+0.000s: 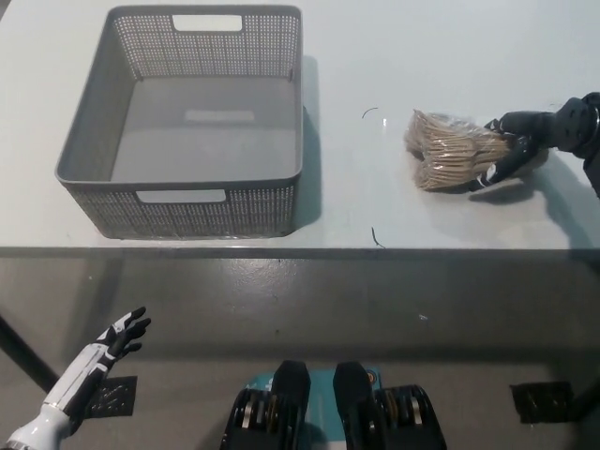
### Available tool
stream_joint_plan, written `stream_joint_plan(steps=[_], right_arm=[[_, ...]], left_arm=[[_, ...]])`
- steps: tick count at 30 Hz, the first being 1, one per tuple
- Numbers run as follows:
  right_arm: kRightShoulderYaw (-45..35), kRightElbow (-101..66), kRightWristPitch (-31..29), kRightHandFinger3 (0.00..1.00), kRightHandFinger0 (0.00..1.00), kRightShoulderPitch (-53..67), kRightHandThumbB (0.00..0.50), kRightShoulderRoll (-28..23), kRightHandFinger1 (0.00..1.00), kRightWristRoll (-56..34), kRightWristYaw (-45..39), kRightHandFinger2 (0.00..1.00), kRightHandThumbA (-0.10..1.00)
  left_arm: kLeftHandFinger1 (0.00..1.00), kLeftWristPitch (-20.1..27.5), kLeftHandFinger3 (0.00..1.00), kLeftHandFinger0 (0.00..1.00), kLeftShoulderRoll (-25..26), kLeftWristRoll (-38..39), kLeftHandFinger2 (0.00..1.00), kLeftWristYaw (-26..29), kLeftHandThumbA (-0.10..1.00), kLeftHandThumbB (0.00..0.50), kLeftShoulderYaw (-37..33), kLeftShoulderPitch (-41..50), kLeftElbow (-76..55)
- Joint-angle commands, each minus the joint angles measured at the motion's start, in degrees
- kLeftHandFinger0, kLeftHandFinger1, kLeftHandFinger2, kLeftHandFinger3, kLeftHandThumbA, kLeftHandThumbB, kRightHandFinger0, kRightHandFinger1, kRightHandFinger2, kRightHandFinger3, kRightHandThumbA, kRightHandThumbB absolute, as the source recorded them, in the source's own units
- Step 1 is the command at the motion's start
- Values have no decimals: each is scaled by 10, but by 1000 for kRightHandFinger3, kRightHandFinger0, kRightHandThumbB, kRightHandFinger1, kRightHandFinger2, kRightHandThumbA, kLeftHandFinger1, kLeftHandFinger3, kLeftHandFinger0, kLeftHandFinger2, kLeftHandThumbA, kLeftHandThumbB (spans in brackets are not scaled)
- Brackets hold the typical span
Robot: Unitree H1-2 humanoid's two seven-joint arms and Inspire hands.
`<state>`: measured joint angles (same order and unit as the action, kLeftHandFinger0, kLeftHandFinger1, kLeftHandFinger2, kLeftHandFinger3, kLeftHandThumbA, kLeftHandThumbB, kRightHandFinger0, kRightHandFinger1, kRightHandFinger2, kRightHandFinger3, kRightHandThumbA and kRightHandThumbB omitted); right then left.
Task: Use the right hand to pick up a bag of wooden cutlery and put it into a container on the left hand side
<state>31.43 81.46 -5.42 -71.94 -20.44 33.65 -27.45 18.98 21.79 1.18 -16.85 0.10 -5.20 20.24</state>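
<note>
A clear bag of wooden cutlery (448, 150) lies on the white table (375, 56) at the right. My black right hand (521, 139) is shut on the bag's right end, pinching it so the bag fans out to the left. The grey mesh basket (103, 122) stands at the table's left with nothing inside it. My white left hand (105, 349) hangs open below the table's front edge at the lower left, far from the basket.
Two small dark marks (375, 112) lie on the table between basket and bag. The table's front edge (300, 249) runs across the middle of the picture, with grey floor (375, 319) below it.
</note>
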Motion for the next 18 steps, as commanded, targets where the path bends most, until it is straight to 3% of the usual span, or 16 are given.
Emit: stream_joint_plan(steps=[1,2,3,4,5,6,7,8,9,10,11,12,13,18], right_arm=[[18,-3,-6,1000,1000,7,393,21,1000,20,80,1000,242],[24,-6,-13,1000,854,13,351,24,941,26,112,1000,166],[30,-9,-25,866,573,20,318,24,697,33,152,806,24],[38,-12,-41,540,323,25,247,22,438,43,189,475,-86],[48,-15,-59,514,128,30,246,20,292,54,228,411,-99],[48,-16,-71,347,6,33,238,18,207,54,256,340,-100],[45,-16,-78,362,1,35,220,17,215,50,270,388,-100],[41,-16,-83,566,0,34,177,16,279,47,283,611,-100],[39,-16,-83,746,0,35,163,15,307,45,290,755,-100],[34,-16,-79,937,0,35,141,15,436,41,302,955,-100],[32,-16,-81,1000,31,35,149,14,541,39,314,1000,-100],[29,-15,-83,1000,42,35,156,12,582,36,323,1000,-100],[25,-14,-85,1000,49,35,134,10,598,32,327,996,-100],[-1,-13,-105,984,65,37,119,-6,619,8,340,947,-100]], left_arm=[[1000,3,1000,1000,16,0,1000,-12,1000,404,-4,-21,-15],[1000,4,1000,1000,17,-1,1000,-12,1000,396,-4,-20,-16],[1000,6,1000,1000,17,0,1000,-13,1000,388,-4,-21,-16],[1000,7,1000,1000,17,1,1000,-14,1000,386,-3,-24,-14],[1000,8,1000,1000,17,1,1000,-14,1000,385,-3,-27,-13],[1000,9,1000,1000,17,-1,1000,-13,1000,387,-3,-30,-12],[1000,10,1000,1000,18,-2,1000,-13,1000,387,-3,-32,-9],[1000,7,1000,1000,19,1,1000,-15,1000,388,-3,-35,-10],[1000,4,1000,1000,19,3,1000,-17,1000,388,-3,-35,-11],[1000,-4,1000,1000,20,4,1000,-18,1000,388,-2,-35,-16],[1000,-4,1000,1000,21,1,1000,-16,1000,396,-3,-36,-16],[1000,0,1000,1000,21,0,1000,-16,1000,388,-3,-37,-14],[1000,3,1000,1000,21,0,1000,-16,1000,384,-3,-38,-12],[1000,4,1000,1000,22,3,1000,-21,1000,385,-5,-41,-8]])
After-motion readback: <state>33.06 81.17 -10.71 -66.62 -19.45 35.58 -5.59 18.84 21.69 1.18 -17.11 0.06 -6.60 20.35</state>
